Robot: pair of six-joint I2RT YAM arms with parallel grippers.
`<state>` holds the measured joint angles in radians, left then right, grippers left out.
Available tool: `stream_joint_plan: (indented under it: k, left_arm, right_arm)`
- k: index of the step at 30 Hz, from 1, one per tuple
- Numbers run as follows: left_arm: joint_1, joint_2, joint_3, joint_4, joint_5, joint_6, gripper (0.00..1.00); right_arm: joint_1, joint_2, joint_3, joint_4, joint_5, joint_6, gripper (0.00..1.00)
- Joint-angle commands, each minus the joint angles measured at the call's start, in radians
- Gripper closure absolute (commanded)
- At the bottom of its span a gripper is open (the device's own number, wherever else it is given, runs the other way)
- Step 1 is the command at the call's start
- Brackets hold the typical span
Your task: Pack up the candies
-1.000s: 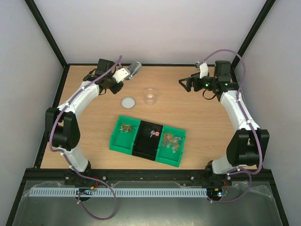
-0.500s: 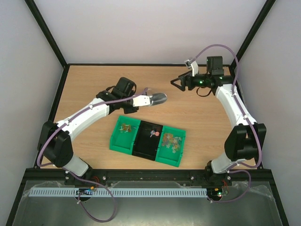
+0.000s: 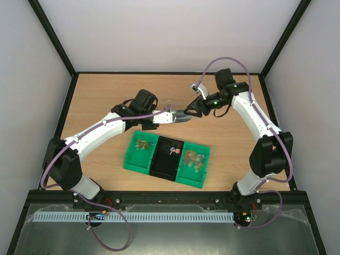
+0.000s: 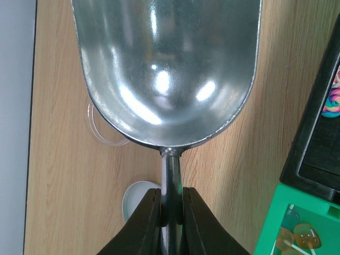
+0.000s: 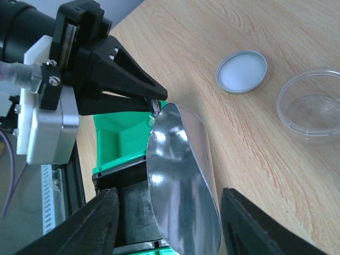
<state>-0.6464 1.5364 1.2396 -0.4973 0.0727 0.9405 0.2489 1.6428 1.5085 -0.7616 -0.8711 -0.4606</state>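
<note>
A metal scoop (image 3: 180,115) hangs over the table's middle, and my left gripper (image 4: 171,196) is shut on its handle (image 4: 171,170). Its bowl (image 4: 167,69) is empty. My right gripper (image 5: 170,194) is open with one finger on each side of the bowl (image 5: 183,191), the right finger (image 5: 255,223) almost at its edge. The candies lie in a row of three bins: gold ones (image 3: 141,143) in the left green bin (image 3: 133,156), a few (image 3: 172,151) in the black bin (image 3: 166,166), and a mixed heap (image 3: 194,158) in the right green bin (image 3: 197,178).
A clear plastic cup (image 5: 313,111) and a round white lid (image 5: 241,71) sit on the wood just behind the scoop. The bins lie directly in front of it. Black frame posts and pale walls bound the table.
My left arm has swung the scoop from the back left to the table's middle. The right arm has come leftward to the scoop, and its jaws have narrowed around the bowl.
</note>
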Motion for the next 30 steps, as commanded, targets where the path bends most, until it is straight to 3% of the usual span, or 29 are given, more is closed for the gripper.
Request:
stream_joint_plan:
  k: [1, 7, 10, 13, 15, 20, 22, 25, 30]
  left_arm:
    - [-0.011, -0.020, 0.026, -0.012, -0.001, 0.012, 0.98]
    - [-0.012, -0.018, 0.034, -0.023, 0.022, 0.011, 0.98]
    - [-0.012, -0.015, 0.042, -0.033, 0.042, 0.009, 0.98]
    - [-0.012, -0.020, 0.043, -0.033, 0.066, 0.002, 0.98]
    - [-0.011, -0.022, 0.043, -0.033, 0.073, -0.015, 0.96]
    - [0.018, -0.023, 0.078, -0.094, 0.128, -0.082, 0.74]
    - [0.061, -0.048, 0.086, -0.104, 0.206, -0.118, 0.54]
    - [0.137, -0.099, 0.083, -0.096, 0.358, -0.195, 0.34]
    - [0.219, -0.211, -0.025, -0.086, 0.589, -0.204, 0.14]
  right_arm:
    - [0.023, 0.030, -0.003, -0.043, 0.056, 0.018, 0.52]
    - [0.052, 0.023, -0.037, -0.011, 0.104, 0.010, 0.65]
    - [0.058, 0.027, -0.038, -0.002, 0.120, 0.010, 0.76]
    - [0.058, 0.031, -0.039, 0.008, 0.135, 0.011, 0.96]
    - [0.058, 0.025, -0.041, 0.005, 0.141, 0.002, 0.99]
    - [0.057, -0.018, -0.080, 0.040, 0.151, -0.025, 0.99]
    - [0.055, -0.043, -0.107, 0.064, 0.143, -0.032, 0.99]
    - [0.046, -0.082, -0.146, 0.100, 0.104, -0.044, 0.99]
    - [0.014, -0.139, -0.188, 0.129, -0.029, -0.094, 0.99]
